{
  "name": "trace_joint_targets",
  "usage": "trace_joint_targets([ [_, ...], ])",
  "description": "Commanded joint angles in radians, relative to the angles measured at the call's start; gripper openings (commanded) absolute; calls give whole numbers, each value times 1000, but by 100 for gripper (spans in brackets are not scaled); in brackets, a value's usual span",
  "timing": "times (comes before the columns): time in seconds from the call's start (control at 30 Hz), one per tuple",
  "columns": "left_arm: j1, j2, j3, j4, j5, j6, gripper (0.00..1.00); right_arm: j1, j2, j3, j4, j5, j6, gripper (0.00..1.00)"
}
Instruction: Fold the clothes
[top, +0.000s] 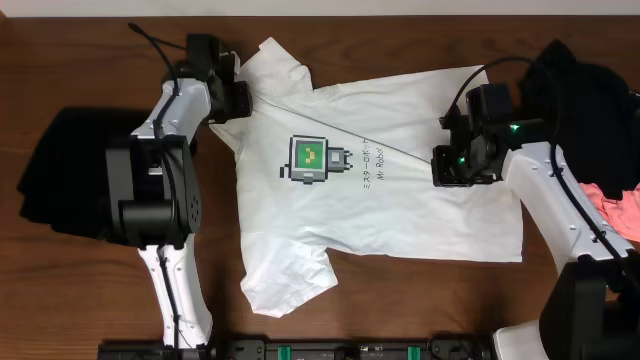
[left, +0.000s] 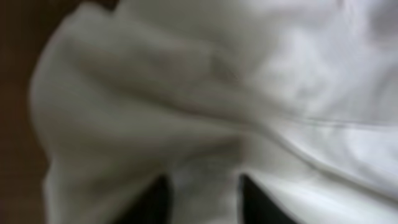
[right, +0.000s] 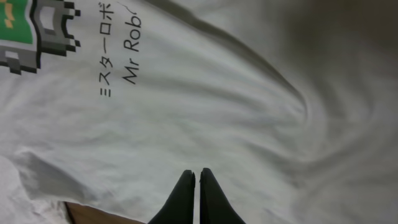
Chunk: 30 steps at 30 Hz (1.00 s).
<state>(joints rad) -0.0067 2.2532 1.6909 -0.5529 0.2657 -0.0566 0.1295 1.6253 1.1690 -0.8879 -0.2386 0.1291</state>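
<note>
Now, your left gripper (left: 202, 185) at ten o'clock stands apart over a sleeve of the white T-shirt (top: 400, 215); your right gripper (right: 198, 179) at three o'clock is pressed together.

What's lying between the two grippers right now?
Only the white T-shirt: its robot print and text sit between the left gripper and the right gripper, as the overhead view shows.
</note>
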Motion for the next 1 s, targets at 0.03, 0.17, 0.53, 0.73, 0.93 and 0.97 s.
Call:
trace_joint_targets([
  [0.03,11,-101,59,-170,-62,8,62,12,-3,-6,-2,34,16,8],
  [0.17,19,-179,59,-315,-71,8,71,12,-3,-6,-6,54,37,34],
  [0.53,103,-341,59,-744,-78,-33,45,12,-3,-23,-21,56,64,61],
  [0.73,164,-566,54,-832,-153,-46,45,8,-3,-27,-41,78,95,67],
  [0.93,189,-779,-57,-840,-172,-53,55,8,-3,-27,-43,78,95,69],
  [0.97,189,-799,-98,-825,-169,-53,57,8,-3,-27,-43,78,95,69],
])
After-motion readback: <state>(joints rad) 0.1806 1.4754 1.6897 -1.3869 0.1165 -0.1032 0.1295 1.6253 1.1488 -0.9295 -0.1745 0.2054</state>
